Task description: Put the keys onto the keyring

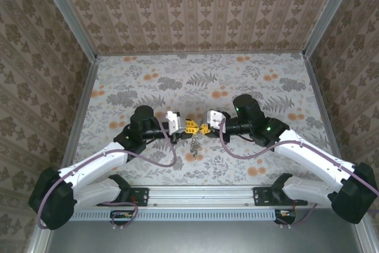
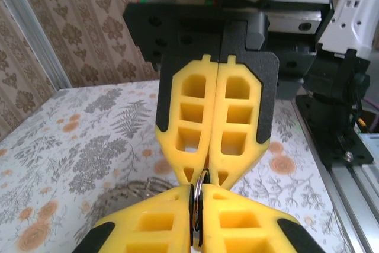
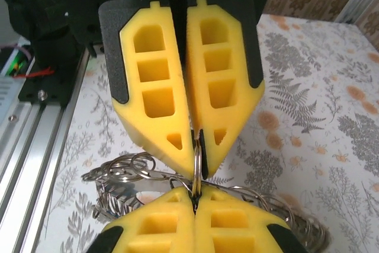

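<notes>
Left gripper (image 2: 197,201), right gripper (image 2: 205,173) on keyring (image 1: 194,141)

Damask-papered walls (image 1: 195,4) enclose the floral-patterned table (image 1: 148,81) at its far and side edges, and a metal rail (image 1: 201,194) runs along its near edge

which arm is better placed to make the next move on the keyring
Right: left gripper is opening while right gripper is shut on the keyring, and its loose loops lie closest around the right one, so right could hold while left lets go.
</notes>
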